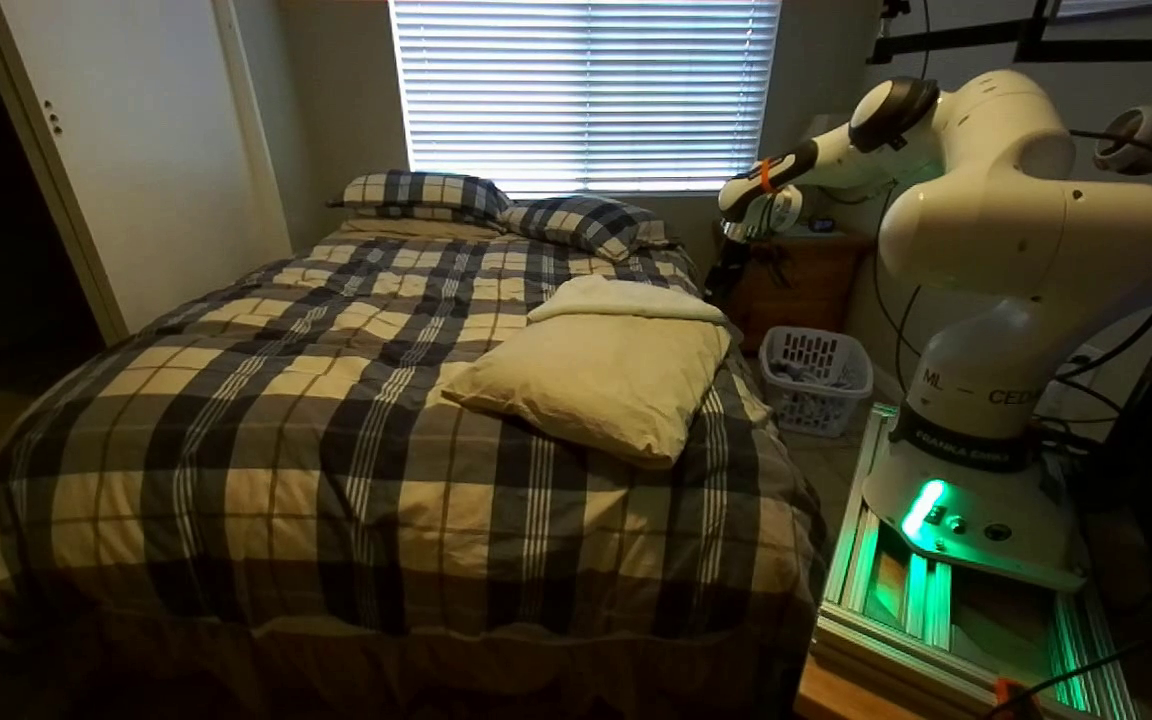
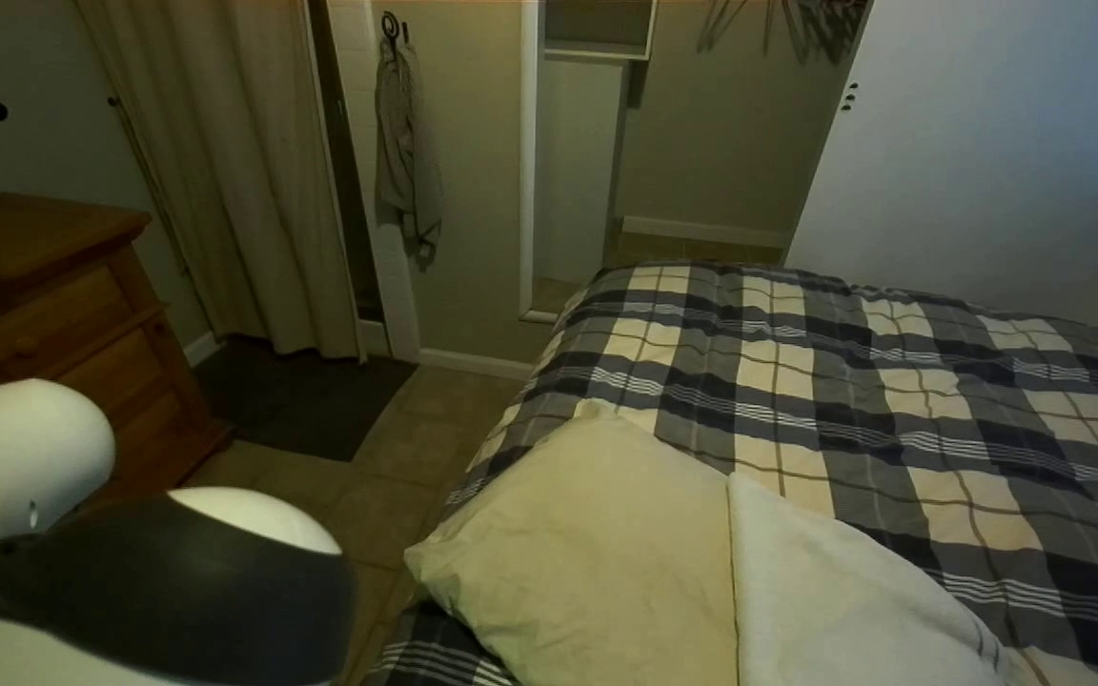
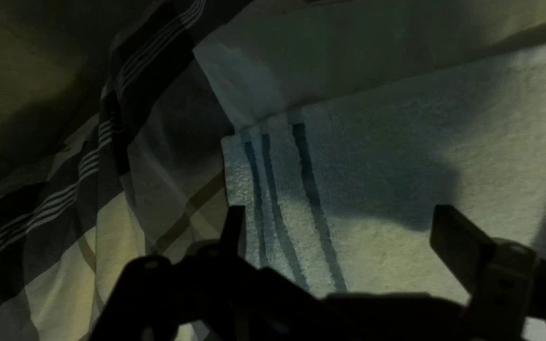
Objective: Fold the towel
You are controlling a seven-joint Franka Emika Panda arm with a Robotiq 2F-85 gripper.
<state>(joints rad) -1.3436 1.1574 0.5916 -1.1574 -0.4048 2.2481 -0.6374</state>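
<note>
Robot arm (image 1: 1011, 240), white. On its base, "FRANKA EMIKA" is printed on a dark band (image 1: 966, 448); above it, "ML" and a word begun "CED" can be read, the remainder being indistinct. A green light (image 1: 924, 508) is lit at 7 o'clock from the band.

Gripper (image 3: 339, 213), dark. Seen at 6 o'clock in the wrist view, fingers (image 3: 462, 246) spread wide, set at 7 and 4 o'clock. The towel (image 3: 382, 189) is framed between them; whether it is touched cannot be told.

Towel, pale, with three dark stripes by its 9 o'clock edge in the wrist view. In an exterior view it is found over the 12 o'clock end of a cream pillow (image 1: 596, 385), the gripper being placed near its 3 o'clock end.

Pillow, supported on a plaid bedspread (image 1: 336, 400).

Laundry basket (image 1: 816, 385), white, at 3 o'clock from the pillow.
</note>
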